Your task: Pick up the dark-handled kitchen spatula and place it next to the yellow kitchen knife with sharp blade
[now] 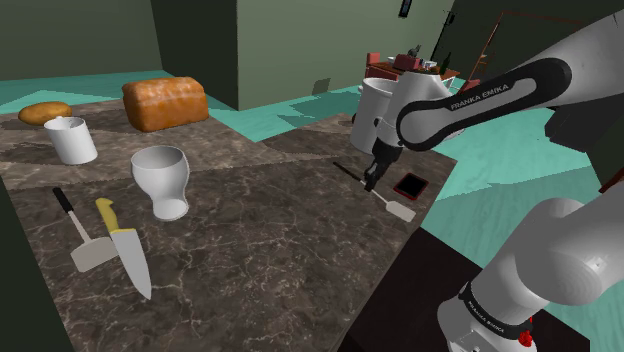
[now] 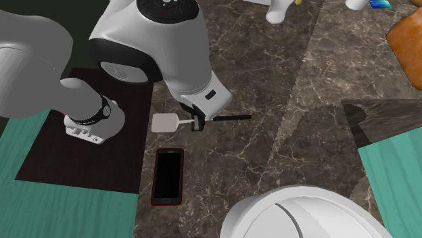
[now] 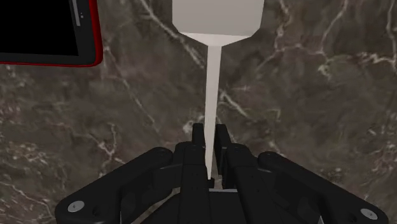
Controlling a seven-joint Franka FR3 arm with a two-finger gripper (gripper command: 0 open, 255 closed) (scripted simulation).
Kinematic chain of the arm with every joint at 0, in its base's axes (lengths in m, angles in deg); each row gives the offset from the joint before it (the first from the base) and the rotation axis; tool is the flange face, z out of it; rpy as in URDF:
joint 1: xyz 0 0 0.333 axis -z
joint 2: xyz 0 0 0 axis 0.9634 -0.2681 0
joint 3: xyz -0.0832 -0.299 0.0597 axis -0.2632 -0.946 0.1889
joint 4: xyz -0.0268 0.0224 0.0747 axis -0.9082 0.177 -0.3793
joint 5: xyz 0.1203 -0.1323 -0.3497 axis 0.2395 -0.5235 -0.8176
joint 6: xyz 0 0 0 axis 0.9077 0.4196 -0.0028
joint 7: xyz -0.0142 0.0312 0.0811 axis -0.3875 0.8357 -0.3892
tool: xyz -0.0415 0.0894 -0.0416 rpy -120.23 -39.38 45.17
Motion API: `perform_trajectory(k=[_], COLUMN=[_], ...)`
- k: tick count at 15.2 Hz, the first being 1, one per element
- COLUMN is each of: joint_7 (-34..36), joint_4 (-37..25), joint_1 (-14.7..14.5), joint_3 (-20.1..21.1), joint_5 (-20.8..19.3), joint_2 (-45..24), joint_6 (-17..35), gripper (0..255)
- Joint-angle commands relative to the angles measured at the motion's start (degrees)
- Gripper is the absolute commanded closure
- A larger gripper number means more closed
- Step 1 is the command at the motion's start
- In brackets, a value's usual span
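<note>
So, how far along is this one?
Done: the gripper clasps the spatula by its white neck, near the phone. Whether it is lifted, I cannot tell. Left: carry it across the dark veined counter and set it beside the yellow-handled knife.

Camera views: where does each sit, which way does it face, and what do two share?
Shoulder view: beside the stand, looking down across the marble counter toward the bread loaf; white arm enters from its right.
Second exterior view: high above, looking almost straight down at the counter's edge; arm base and forearm show.
Wrist view: on the hand, looking down along the black jaws, shut on the pale neck of the spatula.
Shared: the last two both show the red-edged phone beside the spatula.
</note>
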Motion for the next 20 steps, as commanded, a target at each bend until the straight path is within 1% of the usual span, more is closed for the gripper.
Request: perform_trajectory(k=[1, 14, 20], joint_7=[0.2, 0.4, 9.4], joint_4=[-0.6, -6.6, -6.3], joint_1=[0.0, 0.1, -4.3], joint_3=[0.2, 0.8, 7.9], joint_5=[0.0, 0.0, 3.4], joint_2=[1.3, 7.3, 7.5], joint_6=[-2.0, -13.9, -13.9], gripper=[255, 255, 255])
